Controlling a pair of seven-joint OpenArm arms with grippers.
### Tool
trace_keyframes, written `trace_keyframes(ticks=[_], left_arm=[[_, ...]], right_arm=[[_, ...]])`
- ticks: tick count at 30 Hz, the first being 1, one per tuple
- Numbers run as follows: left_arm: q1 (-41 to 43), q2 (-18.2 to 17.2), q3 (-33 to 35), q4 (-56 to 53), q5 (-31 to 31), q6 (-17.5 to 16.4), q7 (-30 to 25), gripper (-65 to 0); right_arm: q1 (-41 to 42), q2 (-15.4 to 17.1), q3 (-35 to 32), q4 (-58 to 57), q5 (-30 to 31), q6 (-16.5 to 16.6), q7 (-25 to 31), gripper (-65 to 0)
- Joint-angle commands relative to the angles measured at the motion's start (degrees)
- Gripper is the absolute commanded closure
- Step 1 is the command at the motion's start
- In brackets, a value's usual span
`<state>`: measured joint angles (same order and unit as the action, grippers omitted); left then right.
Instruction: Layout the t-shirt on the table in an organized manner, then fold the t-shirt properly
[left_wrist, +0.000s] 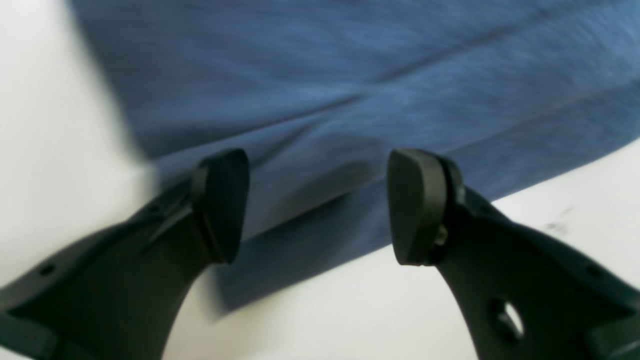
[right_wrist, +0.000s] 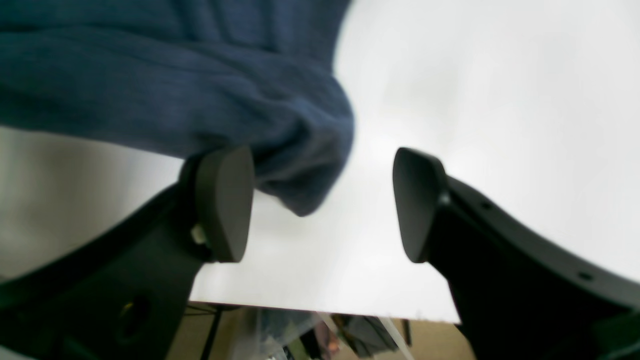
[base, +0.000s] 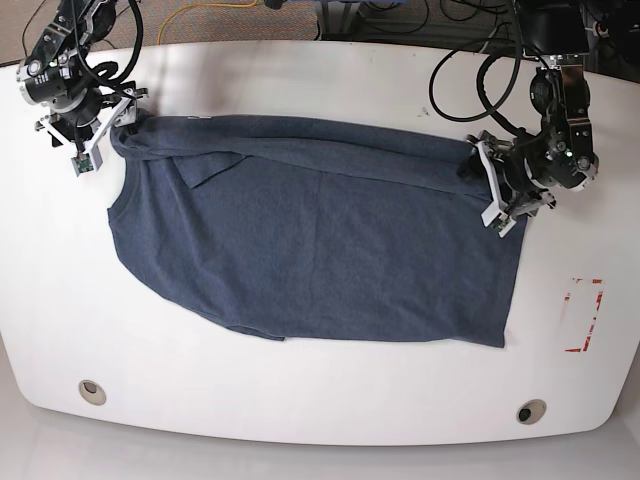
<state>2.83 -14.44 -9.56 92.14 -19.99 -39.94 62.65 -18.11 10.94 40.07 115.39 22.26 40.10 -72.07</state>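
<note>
The blue t-shirt (base: 320, 240) lies spread on the white table (base: 320, 90), with its top strip folded over and bunched. My left gripper (left_wrist: 320, 205) is open just above the shirt's (left_wrist: 350, 90) edge at the base view's right (base: 480, 180); nothing is between its fingers. My right gripper (right_wrist: 320, 205) is open well above the shirt's bunched far-left corner (right_wrist: 300, 150). It also shows in the base view (base: 118, 120).
A red-outlined rectangle (base: 583, 315) is marked at the table's right. Two grommet holes (base: 92, 391) (base: 531, 411) sit near the front edge. Cables (base: 470, 70) lie at the back right. The table's edge (right_wrist: 325, 310) shows below my right gripper.
</note>
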Motion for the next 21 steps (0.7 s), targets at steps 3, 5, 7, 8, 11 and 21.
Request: trace_keyframes(ticks=[3,5,7,8,11,21], left_arm=[[0.03,-0.73,0.02,-3.3,-0.45,-0.06,-3.88,-40.3],[0.11,-0.82,0.02,-4.8,-0.45,-0.06,-5.29,-40.3],[0.11,-0.99,-0.06,-6.47,-0.45,-0.06,-6.87,-40.1],[0.11,-1.08,-0.15,-7.17,-0.45,-0.06,-7.49,-40.1],[0.11,-2.31,-0.15,-9.02,-0.54,-0.06,-9.07,-40.1],[0.11,-2.57,-0.15,-9.46,-0.54,-0.06,-9.25,-40.1]], right_arm=[[-0.22,-0.87,0.32,0.87,2.05,-0.1,0.47,-41.7],[-0.05,-1.14,0.32,0.78,1.96,-0.1,0.64,-41.5],[0.04,-1.23,0.32,0.61,1.96,-0.1,0.82,-41.5],[0.13,-1.23,0.32,0.61,1.96,-0.1,0.82,-41.5],[0.66,-2.72,0.23,0.61,2.05,-0.1,0.82,-41.4],[4.44,-4.21,0.23,-2.73,-1.47,-0.1,1.61,-35.2]])
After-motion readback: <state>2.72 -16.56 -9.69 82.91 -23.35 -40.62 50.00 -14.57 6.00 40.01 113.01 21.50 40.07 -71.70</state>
